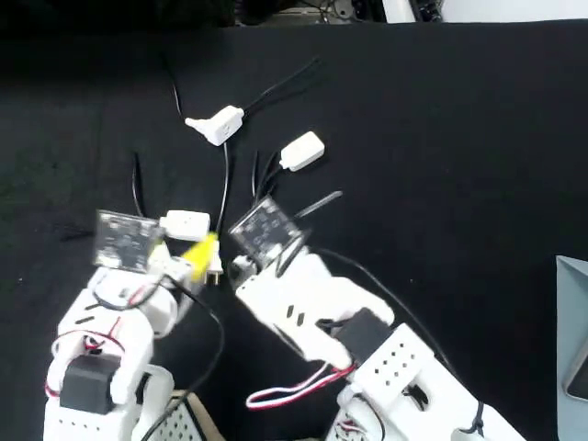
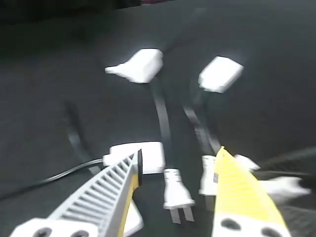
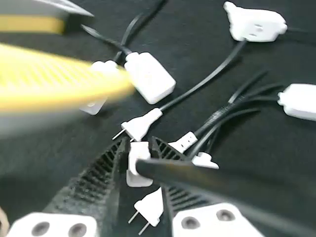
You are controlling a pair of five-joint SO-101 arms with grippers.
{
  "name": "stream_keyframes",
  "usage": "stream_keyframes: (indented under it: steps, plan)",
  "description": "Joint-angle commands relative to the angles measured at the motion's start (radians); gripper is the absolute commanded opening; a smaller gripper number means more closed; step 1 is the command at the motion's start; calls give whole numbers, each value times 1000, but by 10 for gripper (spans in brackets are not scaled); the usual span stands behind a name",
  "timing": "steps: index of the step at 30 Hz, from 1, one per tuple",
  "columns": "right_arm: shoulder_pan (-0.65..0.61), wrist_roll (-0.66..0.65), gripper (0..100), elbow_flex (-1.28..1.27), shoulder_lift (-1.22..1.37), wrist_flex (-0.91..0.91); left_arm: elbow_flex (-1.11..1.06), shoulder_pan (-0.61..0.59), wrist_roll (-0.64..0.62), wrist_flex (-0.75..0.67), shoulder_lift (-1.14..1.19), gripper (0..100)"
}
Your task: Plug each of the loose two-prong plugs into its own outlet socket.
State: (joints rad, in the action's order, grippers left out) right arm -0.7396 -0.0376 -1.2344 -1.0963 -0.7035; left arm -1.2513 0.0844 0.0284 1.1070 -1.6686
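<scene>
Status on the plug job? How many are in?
Done: one plug, in the far socket. The other white sockets all sit without a plug in them. In hand: the right tool looks closed on one plug; the left tool is open near another loose plug. Left: all the other plugs need seating.

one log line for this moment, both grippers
left gripper open over loose plug | right gripper shut on white plug | socket by left gripper | black table
</scene>
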Motion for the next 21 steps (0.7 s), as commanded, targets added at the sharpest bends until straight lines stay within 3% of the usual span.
stream_keyframes:
  steps: [1,6,9,15,21]
  plan:
    - [51,38,11,1,4,15,59,-243,40,2,8,251]
    - [64,40,11,-45,4,48,48,-410,235,26,60,253]
    - [64,41,11,-68,4,81,59,-464,302,28,163,309]
    - [64,41,11,-73,4,84,159,-472,342,38,483,324]
    - [66,41,11,-74,4,78,263,-470,265,-57,841,324]
